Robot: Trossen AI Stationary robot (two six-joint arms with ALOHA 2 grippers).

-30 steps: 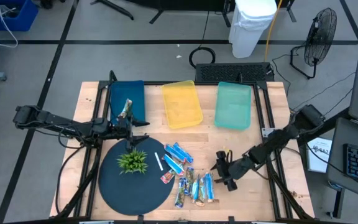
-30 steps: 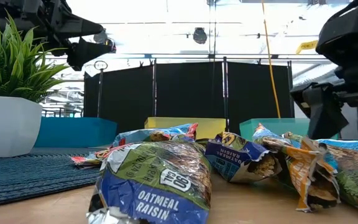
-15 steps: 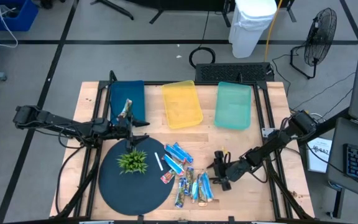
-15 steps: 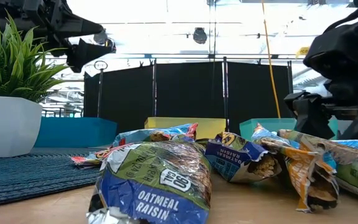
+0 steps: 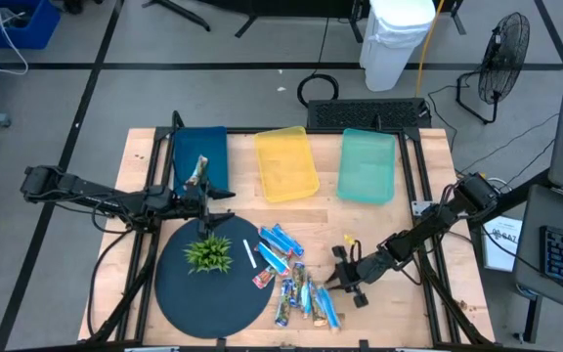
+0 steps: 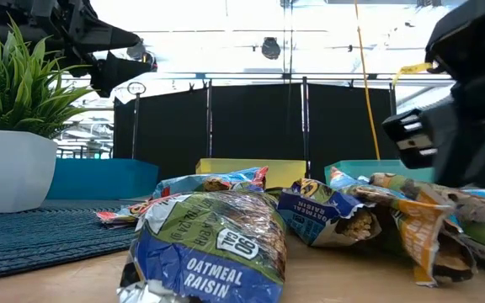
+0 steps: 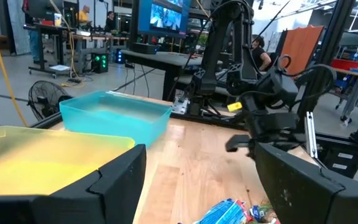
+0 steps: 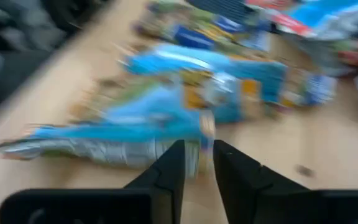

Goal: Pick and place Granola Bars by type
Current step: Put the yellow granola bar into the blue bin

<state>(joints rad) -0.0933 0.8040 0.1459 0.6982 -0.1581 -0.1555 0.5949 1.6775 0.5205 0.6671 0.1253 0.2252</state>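
Observation:
Several granola bars [image 5: 296, 279] lie in a loose pile on the wooden table, near its front edge. Most are light blue, some brownish-green or red. My right gripper [image 5: 337, 286] is low at the pile's right side, shut on the rightmost light blue bar [image 8: 160, 134]. My left gripper [image 5: 219, 194] hovers open and empty between the blue tray [image 5: 200, 154] and the plant [image 5: 208, 254]. A brownish bar [image 5: 199, 171] sits at the blue tray's near edge. My right gripper pinches the light blue bar's wrapper [image 8: 199, 149] between its two fingers, at the bar's back end. The fingers [image 8: 169, 171] come in low, slanting from the right. The bar still lies on the table.
A yellow tray [image 5: 286, 163] and a teal tray [image 5: 368, 166] stand at the back beside the blue one. A round dark mat [image 5: 189, 293] carries the potted plant. A thin white stick [image 5: 249, 254] lies at the mat's edge. Bare wood shows right of the pile.
My right gripper has gone toward the table's front, into the right side of the pile. It has shut on the rightmost light blue bar. That bar has turned a little on the table.

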